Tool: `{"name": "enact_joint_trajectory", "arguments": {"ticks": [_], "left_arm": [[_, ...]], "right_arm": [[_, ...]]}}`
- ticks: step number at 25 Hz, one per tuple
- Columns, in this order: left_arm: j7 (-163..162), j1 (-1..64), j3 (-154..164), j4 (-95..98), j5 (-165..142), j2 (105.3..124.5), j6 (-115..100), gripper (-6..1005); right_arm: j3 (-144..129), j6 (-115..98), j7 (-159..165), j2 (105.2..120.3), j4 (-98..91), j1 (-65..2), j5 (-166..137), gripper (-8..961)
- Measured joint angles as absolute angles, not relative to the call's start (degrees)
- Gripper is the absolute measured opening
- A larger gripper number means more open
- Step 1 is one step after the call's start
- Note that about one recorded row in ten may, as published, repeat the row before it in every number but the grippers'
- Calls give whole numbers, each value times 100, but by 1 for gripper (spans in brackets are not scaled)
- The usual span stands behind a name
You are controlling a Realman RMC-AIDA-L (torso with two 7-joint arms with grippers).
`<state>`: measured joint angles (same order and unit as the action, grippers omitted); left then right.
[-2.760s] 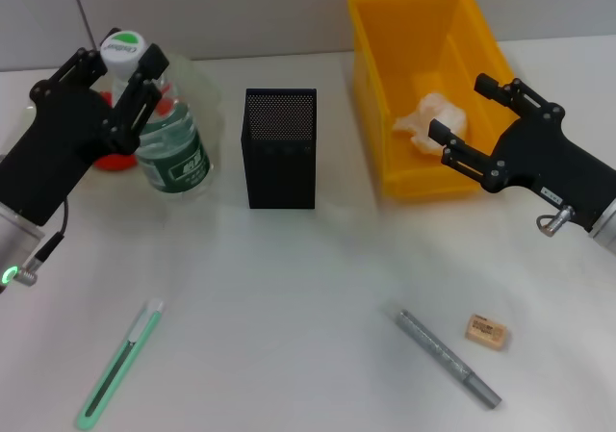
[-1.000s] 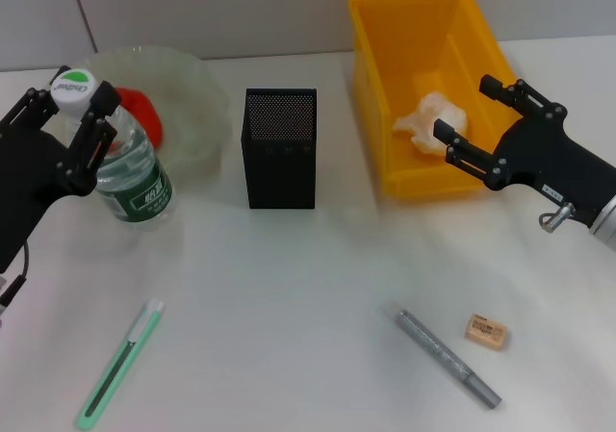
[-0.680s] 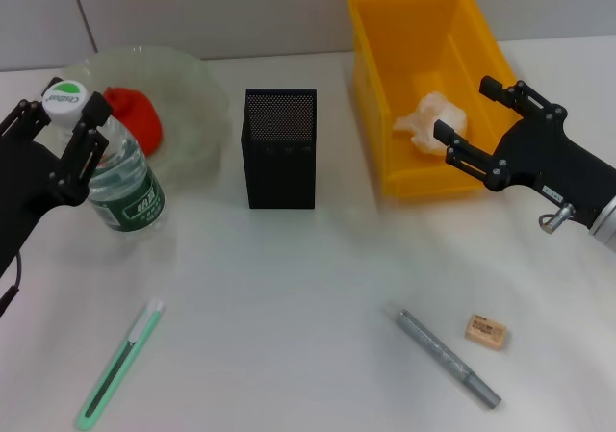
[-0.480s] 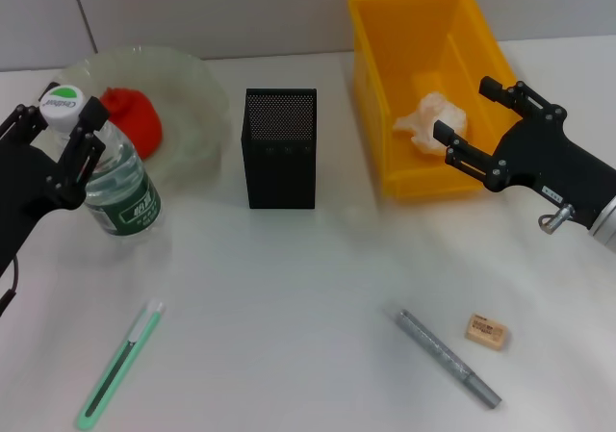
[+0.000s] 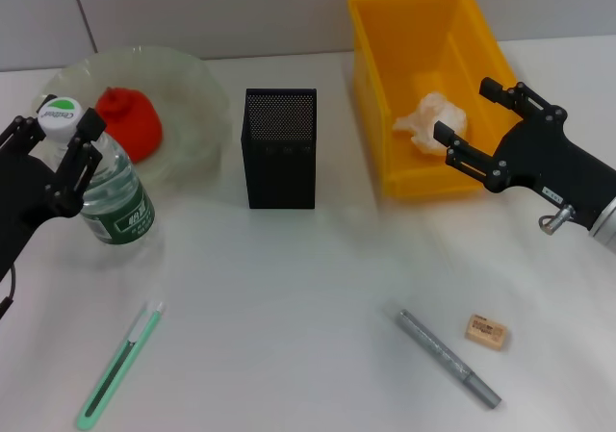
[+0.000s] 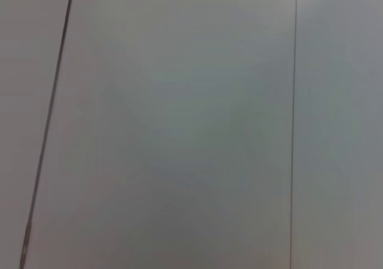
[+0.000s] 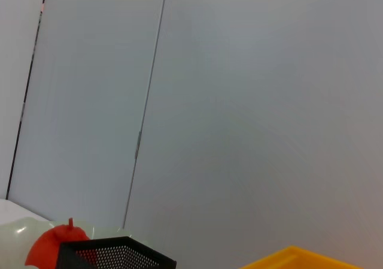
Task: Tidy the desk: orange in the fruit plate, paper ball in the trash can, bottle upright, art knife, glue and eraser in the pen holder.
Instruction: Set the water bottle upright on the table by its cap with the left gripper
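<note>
Left end effector (image 5: 60, 153) clamped on upright bottle (image 5: 106, 190) standing on the bench (image 5: 289, 297) beside the fruit plate (image 5: 192, 86), right end effector (image 5: 481, 129) spread open over the yellow trash can (image 5: 371, 86) holding the paper ball (image 5: 428, 119)

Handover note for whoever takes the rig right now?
Left gripper grips the upright clear plastic bottle at its neck, beside the glass fruit plate.
Right gripper is open over the yellow bin.
Done: red-orange fruit in plate, white paper ball in bin.
Left: release the bottle; green art knife, grey glue stick and tan eraser go into the black mesh pen holder.
</note>
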<state>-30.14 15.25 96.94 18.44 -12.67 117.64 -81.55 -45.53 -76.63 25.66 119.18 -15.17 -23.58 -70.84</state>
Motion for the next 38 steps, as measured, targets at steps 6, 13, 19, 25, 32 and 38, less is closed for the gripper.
{"name": "enact_joint_trajectory", "arguments": {"ticks": [6,13,19,25,32,38], "left_arm": [[-2894,1547,9614,1766,-1262,11788,-8013,432],[-2884,1579,9563,1706,-1275,11799,-7877,433],[-2876,1595,9536,1651,-1258,11803,-7809,433],[-2874,1601,9404,1570,-1290,11818,-7759,432],[-2874,1601,9404,1557,-1267,11823,-7720,432],[-2926,1655,9283,1509,-1230,11839,-7550,433]], "right_arm": [[-4553,-7589,2535,11918,-1521,-2360,-7084,769],[-4553,-7591,2521,11918,-1512,-2353,-7084,769],[-4553,-7594,2518,11924,-1503,-2355,-7084,769],[-4553,-7594,2518,11926,-1493,-2356,-7084,769],[-4552,-7594,2514,11927,-1518,-2356,-7084,769],[-4553,-7594,2513,11927,-1521,-2377,-7084,769]]}}
